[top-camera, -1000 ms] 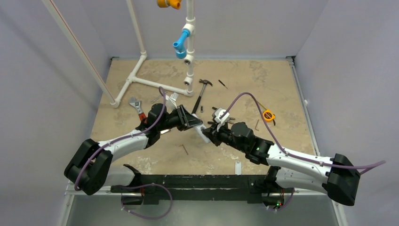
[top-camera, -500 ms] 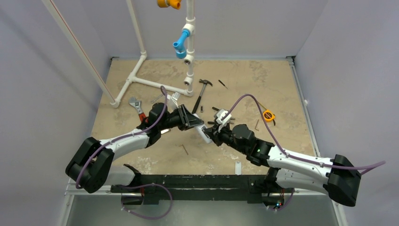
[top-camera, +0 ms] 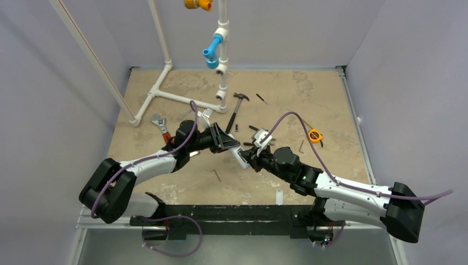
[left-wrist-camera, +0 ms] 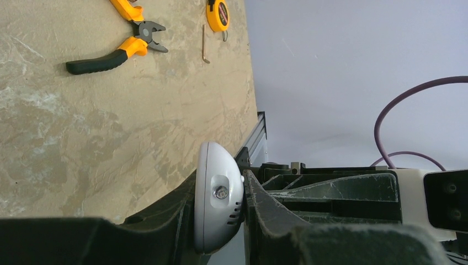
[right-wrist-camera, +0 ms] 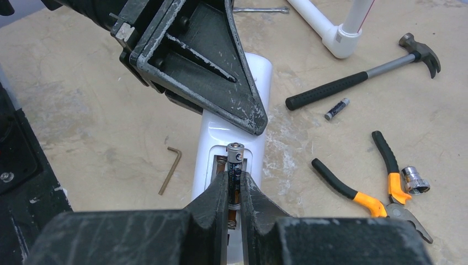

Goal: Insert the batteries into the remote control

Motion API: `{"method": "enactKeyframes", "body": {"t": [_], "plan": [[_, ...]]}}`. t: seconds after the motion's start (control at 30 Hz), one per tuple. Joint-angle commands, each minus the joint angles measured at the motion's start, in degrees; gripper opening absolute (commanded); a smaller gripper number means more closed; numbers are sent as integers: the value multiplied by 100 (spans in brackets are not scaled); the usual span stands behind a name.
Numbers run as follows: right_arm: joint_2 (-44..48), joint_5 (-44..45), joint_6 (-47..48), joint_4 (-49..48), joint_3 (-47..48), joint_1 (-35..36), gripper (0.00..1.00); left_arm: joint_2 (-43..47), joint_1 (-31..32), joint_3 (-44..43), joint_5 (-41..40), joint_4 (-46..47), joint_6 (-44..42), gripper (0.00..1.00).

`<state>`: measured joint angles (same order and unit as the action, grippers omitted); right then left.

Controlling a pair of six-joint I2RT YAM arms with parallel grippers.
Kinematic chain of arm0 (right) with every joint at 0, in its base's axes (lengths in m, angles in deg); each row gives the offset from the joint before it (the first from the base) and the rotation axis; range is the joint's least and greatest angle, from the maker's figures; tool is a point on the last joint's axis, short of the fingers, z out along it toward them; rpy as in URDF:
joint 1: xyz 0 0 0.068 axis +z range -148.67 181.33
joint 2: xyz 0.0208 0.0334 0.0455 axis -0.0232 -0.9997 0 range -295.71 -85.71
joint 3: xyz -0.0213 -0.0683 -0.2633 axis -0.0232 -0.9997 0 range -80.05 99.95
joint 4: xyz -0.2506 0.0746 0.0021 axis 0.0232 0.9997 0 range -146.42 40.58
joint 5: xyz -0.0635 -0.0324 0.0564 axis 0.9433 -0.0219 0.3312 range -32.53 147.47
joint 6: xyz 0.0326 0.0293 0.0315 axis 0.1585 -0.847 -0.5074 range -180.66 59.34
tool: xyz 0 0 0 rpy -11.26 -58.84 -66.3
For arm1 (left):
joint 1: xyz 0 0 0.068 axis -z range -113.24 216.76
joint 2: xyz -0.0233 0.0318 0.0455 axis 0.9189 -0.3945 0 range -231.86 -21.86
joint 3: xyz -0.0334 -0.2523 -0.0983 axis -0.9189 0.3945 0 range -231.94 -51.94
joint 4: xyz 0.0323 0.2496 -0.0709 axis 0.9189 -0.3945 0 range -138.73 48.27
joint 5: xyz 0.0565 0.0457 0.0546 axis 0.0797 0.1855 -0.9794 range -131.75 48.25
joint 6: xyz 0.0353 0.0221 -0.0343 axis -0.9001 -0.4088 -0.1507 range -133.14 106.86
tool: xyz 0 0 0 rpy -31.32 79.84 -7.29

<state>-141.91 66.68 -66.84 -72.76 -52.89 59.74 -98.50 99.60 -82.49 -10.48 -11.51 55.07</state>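
Observation:
My left gripper (left-wrist-camera: 218,205) is shut on the white remote control (left-wrist-camera: 208,221), clamping its rounded end above the table. Seen from the right wrist, the remote control (right-wrist-camera: 226,130) runs toward that camera with its battery bay (right-wrist-camera: 219,164) open and facing up. My right gripper (right-wrist-camera: 234,179) is shut on one dark battery (right-wrist-camera: 236,155), which lies lengthwise over the bay's right-hand slot, its tip near the far end. A second battery (right-wrist-camera: 337,109) lies on the table beside the hammer's handle. From above, both grippers (top-camera: 229,144) (top-camera: 251,157) meet at the remote control (top-camera: 240,159).
A hammer (right-wrist-camera: 359,74), orange-handled pliers (right-wrist-camera: 381,187), a silver socket (right-wrist-camera: 415,179) and a hex key (right-wrist-camera: 170,168) lie around the remote. White PVC piping (top-camera: 182,98) stands at the back left. A tape measure (top-camera: 314,135), a wrench (top-camera: 160,126) and a white cover strip (top-camera: 279,196) also lie on the table.
My right arm has edged slightly closer to the remote with the battery in its grip. The left arm keeps the remote almost still.

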Motion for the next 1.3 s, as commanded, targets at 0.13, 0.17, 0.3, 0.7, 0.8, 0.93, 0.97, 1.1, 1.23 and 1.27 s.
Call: {"method": "enactKeyframes", "body": {"t": [0.13,0.17,0.3,0.7,0.8,0.93,0.97,1.1,1.23,1.27], "plan": [[206,107,167,17,-196,30,5,-46,61,-208,227,577,198,0],[206,88,167,21,-208,30,7,-64,56,-211,237,615,212,0],[182,46,159,43,-227,30,11,-122,65,-195,270,701,259,0],[137,30,95,192,-229,30,14,-225,65,-232,289,913,356,0],[127,45,77,239,-235,30,14,-256,67,-242,316,967,373,0],[136,113,46,258,-244,30,15,-258,65,-241,334,969,372,0],[134,122,54,262,-246,30,16,-248,65,-237,330,969,376,0],[144,130,57,287,-223,30,18,-252,66,-233,323,969,369,0],[178,129,64,336,-203,30,21,-286,73,-233,327,967,360,0],[199,124,64,341,-210,30,22,-296,78,-233,327,968,354,0]]}}
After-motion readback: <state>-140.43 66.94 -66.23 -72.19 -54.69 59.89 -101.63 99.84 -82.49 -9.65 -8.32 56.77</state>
